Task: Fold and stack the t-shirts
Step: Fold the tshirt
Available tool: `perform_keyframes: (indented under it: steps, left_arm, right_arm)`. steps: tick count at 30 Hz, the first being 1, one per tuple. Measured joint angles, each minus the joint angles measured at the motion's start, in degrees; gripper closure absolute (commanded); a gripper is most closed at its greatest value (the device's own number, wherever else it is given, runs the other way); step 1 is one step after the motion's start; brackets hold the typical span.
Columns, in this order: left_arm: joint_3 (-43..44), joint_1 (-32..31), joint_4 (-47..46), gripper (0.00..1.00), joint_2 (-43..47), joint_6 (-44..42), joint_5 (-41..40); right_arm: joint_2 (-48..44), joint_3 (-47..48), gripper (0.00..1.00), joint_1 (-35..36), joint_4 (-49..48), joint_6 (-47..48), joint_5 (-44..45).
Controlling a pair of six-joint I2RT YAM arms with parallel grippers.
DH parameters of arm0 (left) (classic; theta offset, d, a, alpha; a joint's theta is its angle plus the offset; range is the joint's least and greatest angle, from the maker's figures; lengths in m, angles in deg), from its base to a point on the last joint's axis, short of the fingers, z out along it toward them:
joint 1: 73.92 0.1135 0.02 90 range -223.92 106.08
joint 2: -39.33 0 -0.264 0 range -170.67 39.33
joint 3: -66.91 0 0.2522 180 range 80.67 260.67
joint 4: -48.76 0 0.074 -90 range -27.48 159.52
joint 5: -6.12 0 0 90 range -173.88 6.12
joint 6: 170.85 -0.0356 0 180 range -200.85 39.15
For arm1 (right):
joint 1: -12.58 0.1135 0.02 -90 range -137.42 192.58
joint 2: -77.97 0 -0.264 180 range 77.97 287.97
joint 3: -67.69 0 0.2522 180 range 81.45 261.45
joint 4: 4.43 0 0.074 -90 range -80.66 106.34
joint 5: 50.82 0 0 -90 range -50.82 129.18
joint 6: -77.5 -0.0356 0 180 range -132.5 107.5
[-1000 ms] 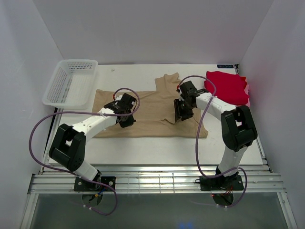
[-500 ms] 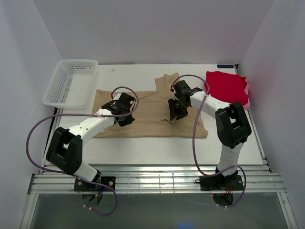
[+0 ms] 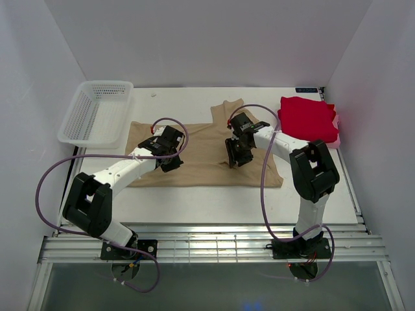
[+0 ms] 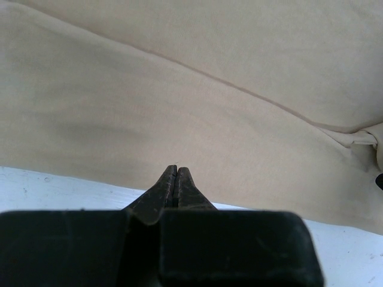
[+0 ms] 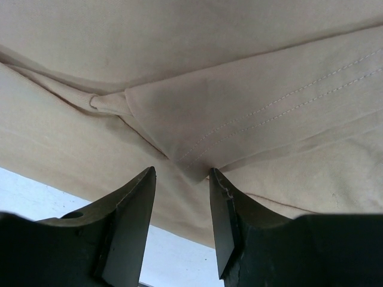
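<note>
The tan-beige t-shirt (image 3: 201, 162) lies spread across the table's middle, one sleeve folded up toward the back. My left gripper (image 3: 170, 159) is shut and empty over the shirt's left half; in the left wrist view its tips (image 4: 177, 170) meet above the cloth (image 4: 179, 89). My right gripper (image 3: 233, 155) is open over a folded flap of the shirt; in the right wrist view the gripper (image 5: 182, 174) straddles the stitched corner (image 5: 197, 161) without closing on it. The bright red t-shirt (image 3: 310, 118) lies folded at the back right.
A white plastic mesh basket (image 3: 96, 111) stands at the back left. White walls close in the table on three sides. Purple cables loop from both arms. Bare table (image 3: 194, 201) runs along the front of the shirt.
My right gripper has moved left and a little forward over the shirt's folded flap. My left gripper has stayed in place and stays shut.
</note>
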Motion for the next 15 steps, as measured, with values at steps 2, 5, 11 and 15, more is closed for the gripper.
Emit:
perform_keyframes:
  steps: [2,5,11,15]
  left_arm:
    - [0.0,0.0,0.1,1.0,0.0,0.0,-0.3]
    - [0.0,0.0,0.2,1.0,0.3,0.0,-0.7]
    - [-0.5,0.0,0.6,1.0,2.4,0.0,-1.5]
    - [-1.1,0.0,0.7,1.0,3.2,0.0,-2.0]
  right_arm:
    - [0.3,0.0,0.53,0.1,0.2,0.0,0.6]
    - [1.0,0.0,0.53,0.1,0.5,0.0,1.5]
    - [2.3,0.0,0.73,0.1,0.7,0.2,2.3]
    - [2.5,0.0,0.86,0.1,0.7,0.3,2.7]
